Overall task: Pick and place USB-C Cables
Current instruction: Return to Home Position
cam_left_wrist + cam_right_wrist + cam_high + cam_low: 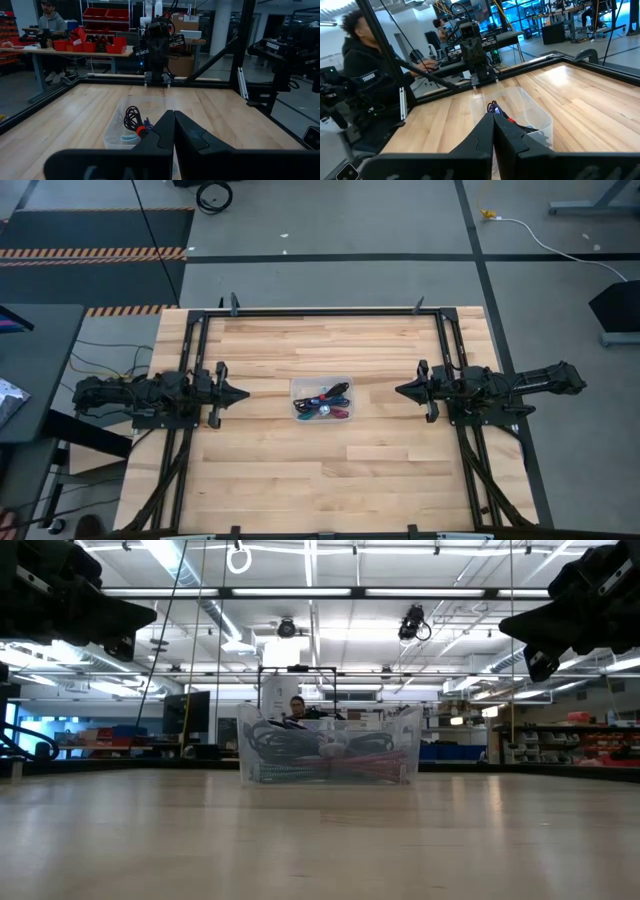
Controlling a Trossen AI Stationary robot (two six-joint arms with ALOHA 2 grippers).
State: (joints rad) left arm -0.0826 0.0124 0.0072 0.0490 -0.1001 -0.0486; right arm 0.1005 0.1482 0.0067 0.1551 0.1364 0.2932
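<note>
The USB-C cables (322,403) lie bundled together in a clear plastic bin (321,383) at the middle of the table; purple, teal, red and black ones show. The same bin (330,755) stands on the wood in the low view, with the cables (134,124) visible inside it from the left wrist and the cables (506,116) from the right wrist. My left gripper (243,393) hovers shut left of the bin, pointing at it. My right gripper (400,389) hovers shut right of the bin, also pointing at it. Both are raised above the table.
Bare wood lies around the bin on all sides. A black metal frame (330,311) runs along the table's far edge and both sides. People sit at benches beyond the table (51,22) (360,40).
</note>
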